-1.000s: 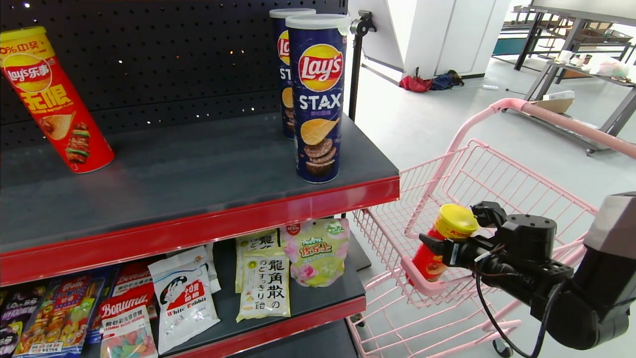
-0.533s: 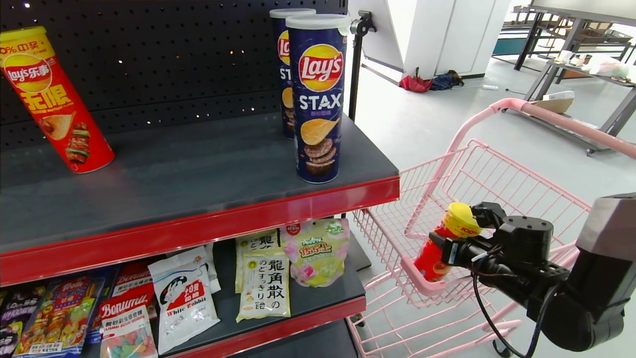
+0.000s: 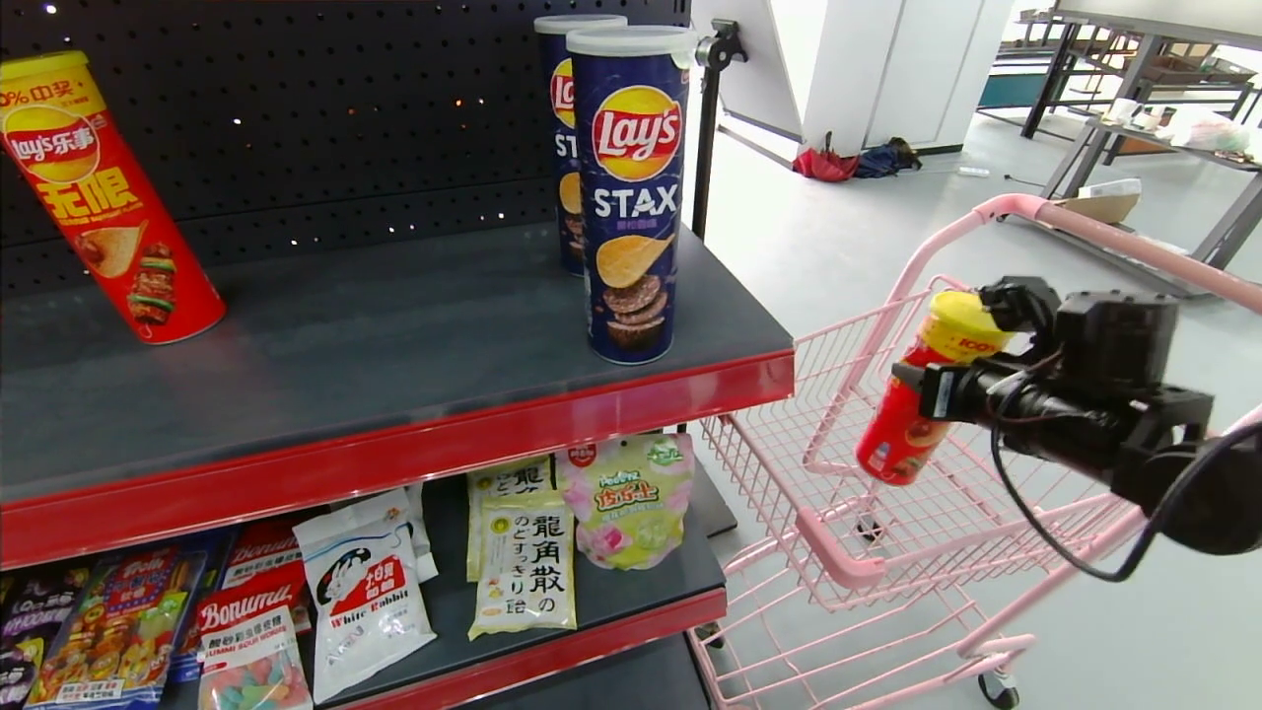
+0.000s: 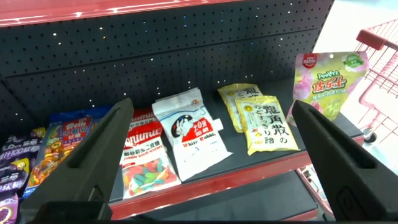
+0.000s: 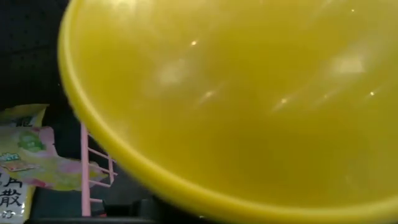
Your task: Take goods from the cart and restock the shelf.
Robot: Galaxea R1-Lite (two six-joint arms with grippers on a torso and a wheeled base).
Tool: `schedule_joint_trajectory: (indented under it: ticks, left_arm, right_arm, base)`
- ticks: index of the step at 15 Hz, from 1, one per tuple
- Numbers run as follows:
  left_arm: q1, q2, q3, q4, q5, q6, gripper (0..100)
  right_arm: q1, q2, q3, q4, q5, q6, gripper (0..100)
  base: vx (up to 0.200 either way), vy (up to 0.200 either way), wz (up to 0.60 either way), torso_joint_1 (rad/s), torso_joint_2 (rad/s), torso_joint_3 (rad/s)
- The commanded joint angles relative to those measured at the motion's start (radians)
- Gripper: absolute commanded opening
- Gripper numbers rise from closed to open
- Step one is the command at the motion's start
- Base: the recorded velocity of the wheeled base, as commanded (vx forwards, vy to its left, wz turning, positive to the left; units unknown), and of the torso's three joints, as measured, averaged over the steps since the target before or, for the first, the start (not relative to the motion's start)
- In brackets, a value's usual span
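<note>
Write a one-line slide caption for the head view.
Right gripper holds a red, yellow-lidded chip can above the pink cart, beside a shelf bearing blue cans and a leaning red can.

- Red crisp can [image 3: 902,434] with yellow lid
- Pink wire-mesh cart [image 3: 838,562]
- Dark grey shelf [image 3: 394,335], red front edge, black perforated back
- Two navy tubes [image 3: 631,247], pale lids, at shelf's right edge
- Yellow-lidded red tube [image 3: 128,237] at left edge

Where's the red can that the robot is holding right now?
Head view, right side: the red can hangs tilted in the right hand above the pink cart, right of the shelf.
</note>
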Motion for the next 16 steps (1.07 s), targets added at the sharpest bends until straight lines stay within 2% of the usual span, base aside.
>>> schedule_joint_trajectory:
  ticks: [1,2,4,5,7,9,11,16]
  left_arm:
    - [0.0,0.0,0.0,0.0,0.001,0.0,100]
    - [0.0,0.0,0.0,0.0,0.001,-0.001,100]
    - [0.0,0.0,0.0,0.0,0.001,-0.001,100]
    - [0.0,0.0,0.0,0.001,-0.001,-0.001,100]
    - [0.0,0.0,0.0,0.001,-0.001,-0.001,100]
    - [0.0,0.0,0.0,0.001,-0.001,-0.001,100]
    - [0.0,0.0,0.0,0.001,-0.002,-0.001,100]
    - [0.0,0.0,0.0,0.003,-0.005,-0.001,100]
  right_arm:
    - [-0.002,-0.339,-0.142,0.317,-0.005,-0.011,0]
    - [0.002,-0.43,-0.13,0.386,-0.013,-0.011,0]
    - [0.013,-0.595,-0.067,0.502,-0.1,-0.027,0]
    - [0.034,-0.76,0.006,0.611,-0.157,-0.045,0]
    - [0.045,-1.016,0.118,0.835,-0.166,-0.053,0]
    - [0.027,-1.217,0.132,1.11,-0.171,-0.065,0]
    - [0.025,-1.301,0.137,1.156,-0.16,-0.065,0]
    - [0.002,-1.333,0.184,1.154,-0.18,-0.112,0]
  base:
    - [0.0,0.0,0.0,0.0,0.0,0.0]
    - [0.0,0.0,0.0,0.0,0.0,0.0]
    - [0.0,0.0,0.0,0.0,0.0,0.0]
    - [0.0,0.0,0.0,0.0,0.0,0.0]
    - [0.0,0.0,0.0,0.0,0.0,0.0]
    - [0.0,0.0,0.0,0.0,0.0,0.0]
    - [0.0,0.0,0.0,0.0,0.0,0.0]
    - [0.0,0.0,0.0,0.0,0.0,0.0]
